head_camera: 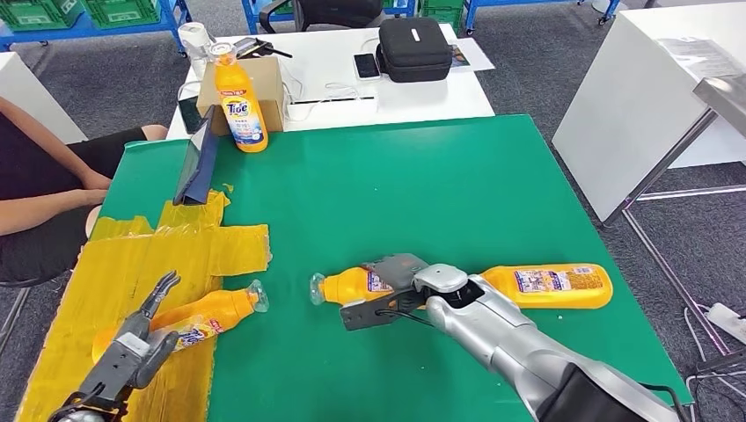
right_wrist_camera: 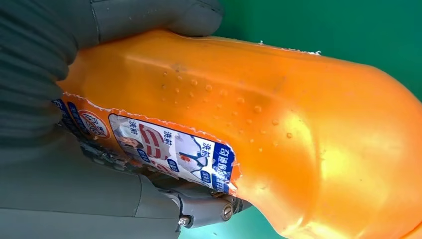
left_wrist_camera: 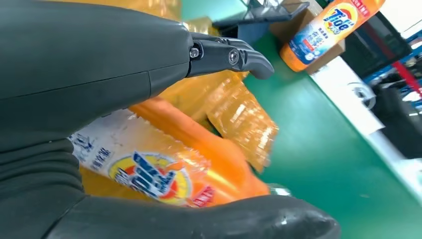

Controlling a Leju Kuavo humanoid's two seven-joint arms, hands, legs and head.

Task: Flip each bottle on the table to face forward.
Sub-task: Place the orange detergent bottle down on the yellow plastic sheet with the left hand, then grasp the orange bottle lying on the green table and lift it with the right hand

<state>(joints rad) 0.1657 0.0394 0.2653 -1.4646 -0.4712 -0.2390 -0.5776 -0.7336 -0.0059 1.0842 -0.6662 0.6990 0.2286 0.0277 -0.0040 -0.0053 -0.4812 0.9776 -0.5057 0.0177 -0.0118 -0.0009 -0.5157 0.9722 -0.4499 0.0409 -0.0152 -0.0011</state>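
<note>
While the right hand (head_camera: 387, 294) grips a lying bottle (head_camera: 347, 286) (label sideways), the left hand (head_camera: 132, 347) — fingers spread — hovers above another bottle (head_camera: 215, 312).

I see orange bottles (head_camera: 547, 286) with blue-and-white labels on my green desk (head_camera: 422, 185), with yellow tape (head_camera: 132, 264) at lower left.

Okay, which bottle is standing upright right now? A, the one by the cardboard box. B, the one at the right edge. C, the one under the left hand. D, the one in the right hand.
A: the Tide bottle stands upright against the cardboard box.
</note>
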